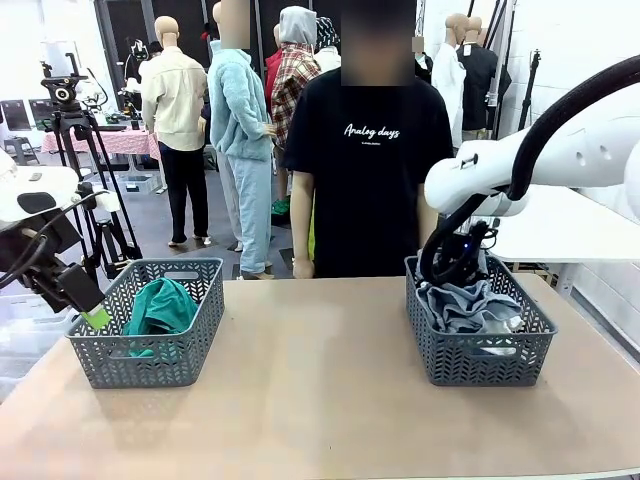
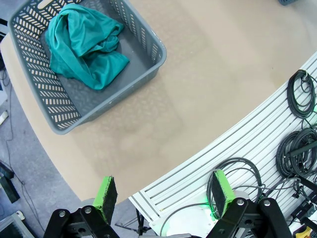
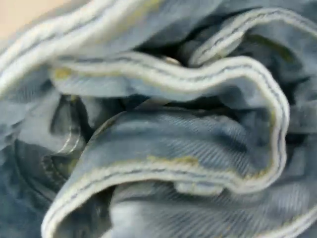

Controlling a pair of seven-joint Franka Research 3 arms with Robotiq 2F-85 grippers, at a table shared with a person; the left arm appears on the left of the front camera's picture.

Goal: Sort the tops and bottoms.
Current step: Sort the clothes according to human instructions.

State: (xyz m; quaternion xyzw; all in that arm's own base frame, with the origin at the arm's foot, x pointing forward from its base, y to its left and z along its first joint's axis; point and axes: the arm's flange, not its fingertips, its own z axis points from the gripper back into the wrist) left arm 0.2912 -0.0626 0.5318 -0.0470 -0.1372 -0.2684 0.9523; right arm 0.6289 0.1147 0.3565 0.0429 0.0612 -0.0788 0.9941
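Right gripper clamped shut, buried in crumpled pale denim shorts inside grey lattice basket, probably dropping bottoms there. Left gripper wide open, empty, teal-green shirt far ahead.

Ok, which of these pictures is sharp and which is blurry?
Front view: sharp, evenly lit. Left wrist view: crisp on the teal-green shirt in its grey basket, edges bowed by the wide lens. Right wrist view: pale denim pressed close, soft and out of focus.
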